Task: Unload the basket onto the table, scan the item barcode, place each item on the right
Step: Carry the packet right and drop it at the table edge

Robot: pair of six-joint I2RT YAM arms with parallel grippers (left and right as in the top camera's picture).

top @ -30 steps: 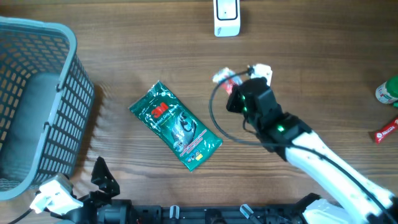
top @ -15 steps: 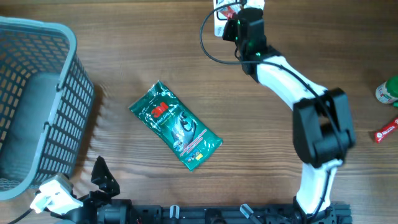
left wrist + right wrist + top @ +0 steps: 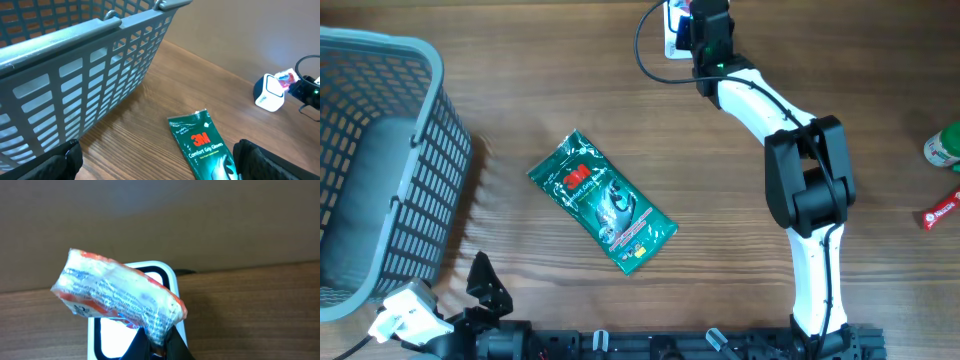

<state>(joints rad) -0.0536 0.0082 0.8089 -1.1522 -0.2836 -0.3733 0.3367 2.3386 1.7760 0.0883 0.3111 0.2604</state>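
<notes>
Wooden tabletop [image 3: 520, 80] from overhead: my right arm [image 3: 760, 95] reaches the white scanner [image 3: 672, 40] at the far edge, well apart from the green glove packet [image 3: 602, 203]. Left wrist: my left fingers [image 3: 60, 162] are spread wide, holding nothing, near the grey basket [image 3: 100, 65]. Right wrist: my right fingers [image 3: 177, 352] pinch the red-and-white packet [image 3: 117, 297], held just before the scanner.

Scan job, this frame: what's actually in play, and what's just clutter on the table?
In play: white-and-red packet, pinched in the right fingers; white scanner right behind it in the right wrist view.

Lying about: green 3M gloves pack; grey basket; green object and red packet at the table's right edge.
</notes>
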